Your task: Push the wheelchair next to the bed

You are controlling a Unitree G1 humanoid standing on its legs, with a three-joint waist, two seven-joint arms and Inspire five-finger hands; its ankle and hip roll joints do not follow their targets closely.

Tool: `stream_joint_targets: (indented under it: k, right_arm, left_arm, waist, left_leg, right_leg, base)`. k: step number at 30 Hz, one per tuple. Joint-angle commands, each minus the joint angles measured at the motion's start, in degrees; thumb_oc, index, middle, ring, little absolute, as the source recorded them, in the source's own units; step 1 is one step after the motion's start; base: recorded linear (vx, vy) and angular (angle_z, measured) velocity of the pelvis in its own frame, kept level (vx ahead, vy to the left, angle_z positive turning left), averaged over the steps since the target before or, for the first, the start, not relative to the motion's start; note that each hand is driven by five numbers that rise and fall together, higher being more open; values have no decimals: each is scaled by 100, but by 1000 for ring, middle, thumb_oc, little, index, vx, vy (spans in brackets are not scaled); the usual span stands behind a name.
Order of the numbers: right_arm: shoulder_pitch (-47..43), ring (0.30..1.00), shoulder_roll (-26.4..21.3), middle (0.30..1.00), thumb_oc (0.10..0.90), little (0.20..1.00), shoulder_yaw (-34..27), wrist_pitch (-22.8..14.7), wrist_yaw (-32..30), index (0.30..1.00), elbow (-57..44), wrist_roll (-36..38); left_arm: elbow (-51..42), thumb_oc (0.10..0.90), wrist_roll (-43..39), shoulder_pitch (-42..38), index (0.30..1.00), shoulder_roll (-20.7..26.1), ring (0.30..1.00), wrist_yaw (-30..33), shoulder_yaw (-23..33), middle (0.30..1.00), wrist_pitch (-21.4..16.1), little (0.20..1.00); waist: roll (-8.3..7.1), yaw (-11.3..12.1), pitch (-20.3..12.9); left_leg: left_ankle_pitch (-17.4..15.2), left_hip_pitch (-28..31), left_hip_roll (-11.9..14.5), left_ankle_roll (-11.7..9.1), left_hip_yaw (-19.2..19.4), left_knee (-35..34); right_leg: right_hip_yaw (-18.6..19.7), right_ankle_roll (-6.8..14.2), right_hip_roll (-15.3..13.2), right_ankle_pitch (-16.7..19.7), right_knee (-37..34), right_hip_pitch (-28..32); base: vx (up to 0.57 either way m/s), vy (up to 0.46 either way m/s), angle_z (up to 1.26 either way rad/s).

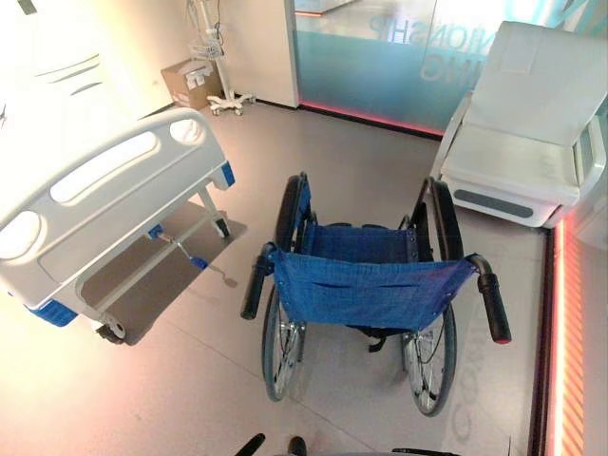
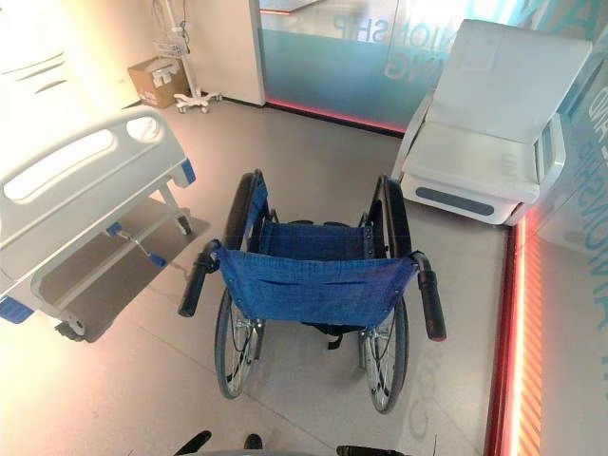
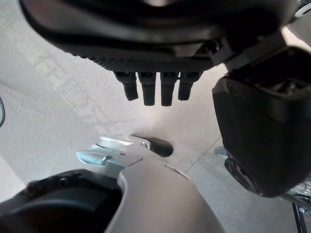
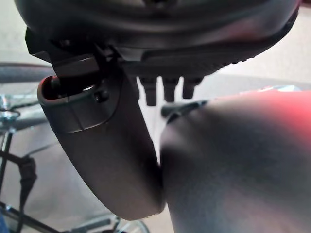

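Observation:
A blue-seated wheelchair stands on the floor in the middle, its back towards me. Its black push handles point my way, the left handle and the right handle. The white hospital bed stands at the left, its footboard an arm's length from the wheelchair's left wheel. My left hand hangs over the floor with straight fingers and holds nothing. My right hand also hangs with relaxed fingers, empty, beside a wheelchair tyre. Neither hand touches the handles.
A white reclining chair stands at the back right, close to the wheelchair's right wheel. A cardboard box and a wheeled stand are by the far wall. A glass partition closes the back. A red light strip runs along the right.

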Motion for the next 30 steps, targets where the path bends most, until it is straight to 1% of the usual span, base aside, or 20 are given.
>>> stream_joint_targets:
  k: [1,6,9,12,18,21,22,23,25,28,30]
  right_arm:
    - [56,900,220,900,800,900,210,224,16,900,333,-219]
    - [63,900,224,900,800,900,191,247,-17,900,345,-192]
    - [56,900,211,900,800,900,176,255,-64,900,370,-194]
    - [57,900,208,900,800,900,154,261,-89,900,383,-227]
    - [36,900,141,900,800,900,99,161,-403,900,412,-298]
    - [34,900,77,900,800,900,36,39,-581,900,412,-142]
    - [27,900,53,900,800,900,-23,-73,-707,900,410,29]
    - [14,900,-1,900,800,900,-125,-169,-753,900,361,122]
    - [-4,900,-61,900,800,900,-233,-245,-780,900,279,224]
    - [-48,900,-232,900,800,900,-460,-438,-910,900,151,435]
    - [-106,900,-410,900,800,900,-717,-663,-1046,900,111,651]
  left_arm:
    - [237,800,-59,-245,900,-76,900,-15,-35,900,-16,900]
    - [259,800,54,-218,900,-70,900,12,-25,900,-3,900]
    - [276,800,14,-235,900,-64,900,75,-22,900,37,900]
    - [286,800,-80,-236,900,-59,900,6,4,900,103,900]
    - [248,800,-142,-256,900,15,900,51,104,900,-110,900]
    - [207,800,-189,-264,900,78,900,-10,145,900,-146,900]
    - [210,800,-204,-271,900,109,900,-17,188,900,-168,900]
    - [197,800,-234,-270,900,144,900,-25,243,900,-190,900]
    - [162,800,-309,-271,900,205,900,-23,325,900,-238,900]
    - [96,800,-635,-281,900,349,900,57,517,900,-251,900]
    - [5,800,-858,-296,900,496,900,60,765,900,-298,900]
  waist:
    - [-140,74,221]
    - [-130,69,219]
    - [-122,58,206]
    - [-115,51,205]
    - [-86,26,205]
    - [-67,10,202]
    - [-58,4,200]
    - [-45,-10,203]
    - [-30,-22,201]
    - [-1,-44,179]
    - [26,-40,144]
  left_leg:
    - [-502,154,-85,-104,145,13]
    - [-516,172,-100,-95,139,13]
    - [-520,184,-98,-96,145,13]
    - [-518,197,-99,-95,146,13]
    - [-525,230,-95,-103,167,13]
    - [-522,232,-89,-109,166,13]
    - [-520,236,-86,-113,170,13]
    - [-521,244,-85,-119,178,13]
    - [-521,254,-83,-123,188,13]
    - [-530,269,-82,-125,196,13]
    - [-539,290,-79,-125,207,13]
  right_leg:
    - [116,288,-359,871,-610,-98]
    - [119,292,-365,861,-610,-82]
    - [134,288,-363,849,-610,-70]
    - [150,286,-361,851,-610,-59]
    - [185,280,-347,835,-610,-37]
    - [197,278,-347,834,-610,-42]
    - [196,280,-347,834,-610,-39]
    - [203,282,-344,833,-610,-33]
    - [215,281,-341,830,-610,-29]
    - [238,288,-335,820,-610,-25]
    - [238,288,-337,797,-610,-3]
  base:
    - [0,0,0]
    - [0,0,0]
    - [0,0,0]
    - [0,0,0]
    - [11,4,0]
    - [0,0,0]
    - [0,0,0]
    - [0,0,0]
    - [10,13,-4]
    - [0,0,0]
    - [0,0,0]
